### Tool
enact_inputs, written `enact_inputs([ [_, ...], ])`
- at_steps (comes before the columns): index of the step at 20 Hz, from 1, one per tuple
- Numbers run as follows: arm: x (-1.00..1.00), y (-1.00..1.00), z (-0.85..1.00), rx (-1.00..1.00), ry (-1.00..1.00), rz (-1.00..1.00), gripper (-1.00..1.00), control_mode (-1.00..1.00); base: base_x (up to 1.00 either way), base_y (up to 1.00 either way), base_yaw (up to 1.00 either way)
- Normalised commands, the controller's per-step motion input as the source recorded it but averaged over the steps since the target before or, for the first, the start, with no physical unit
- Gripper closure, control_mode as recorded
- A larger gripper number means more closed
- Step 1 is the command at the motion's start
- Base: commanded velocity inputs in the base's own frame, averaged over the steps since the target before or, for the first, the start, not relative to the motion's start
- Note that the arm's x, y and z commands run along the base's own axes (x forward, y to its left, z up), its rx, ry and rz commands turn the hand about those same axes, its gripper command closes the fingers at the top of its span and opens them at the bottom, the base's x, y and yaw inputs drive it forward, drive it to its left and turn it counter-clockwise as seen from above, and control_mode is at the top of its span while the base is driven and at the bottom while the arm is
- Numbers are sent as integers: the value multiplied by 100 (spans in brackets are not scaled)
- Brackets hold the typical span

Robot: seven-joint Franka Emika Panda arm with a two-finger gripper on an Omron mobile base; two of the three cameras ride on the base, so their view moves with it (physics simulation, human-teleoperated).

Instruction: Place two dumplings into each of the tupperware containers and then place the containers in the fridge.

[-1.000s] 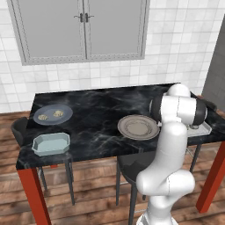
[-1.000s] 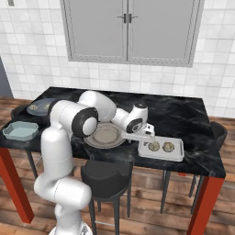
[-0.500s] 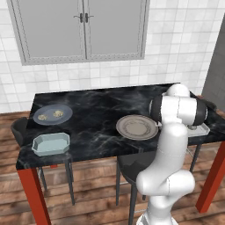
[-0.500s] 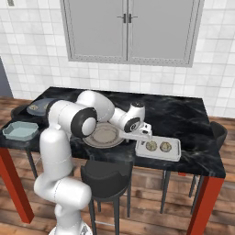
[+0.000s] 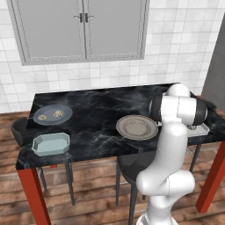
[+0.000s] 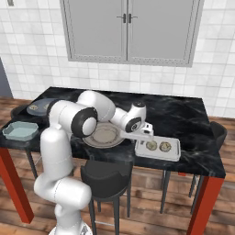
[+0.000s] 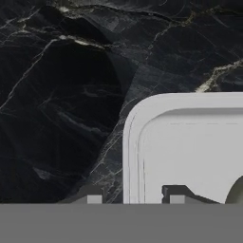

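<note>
A pale tupperware container (image 6: 173, 152) near the table's right end holds two tan dumplings (image 6: 158, 146). My gripper (image 6: 148, 137) is down at that container's left rim (image 7: 131, 156). It is open: the dark fingertips (image 7: 93, 199) straddle the rim, with a gap showing on each side. One dumpling (image 7: 237, 192) peeks in at the hand view's right edge. A second, blue-green container (image 5: 51, 143) sits bare at the table's front left corner. Two more dumplings (image 5: 49, 115) lie on the round blue-grey plate (image 5: 64, 117). The fridge (image 5: 218, 61) shows as a grey slab at far right.
A round beige plate (image 5: 137, 127) lies mid-table, just left of my arm. The black marble table (image 5: 96, 110) has red legs, and dark stools (image 6: 106, 173) are tucked under its front edge. A grey two-door wall cupboard (image 5: 83, 26) hangs above.
My gripper has shifted a little left at the right-hand container's left rim and its jaws have narrowed around that rim. That container with its dumplings and the beige plate have slid slightly left; the rest have stayed put.
</note>
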Motion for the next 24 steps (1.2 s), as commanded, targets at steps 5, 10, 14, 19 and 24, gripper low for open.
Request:
enact_inputs([
  [5, 0, 0, 0, 0, 0, 0, 100, -100, 0, 0, 0],
  [10, 0, 0, -4, 0, 0, 0, 100, -100, 0, 0, 0],
  [14, 0, 0, 0, -3, 0, 3, 100, -100, 0, 0, 0],
  [19, 0, 0, 24, -10, 0, 3, 100, -100, 0, 0, 0],
  [24, 0, 0, 38, -16, 0, 5, 100, -100, 0, 0, 0],
])
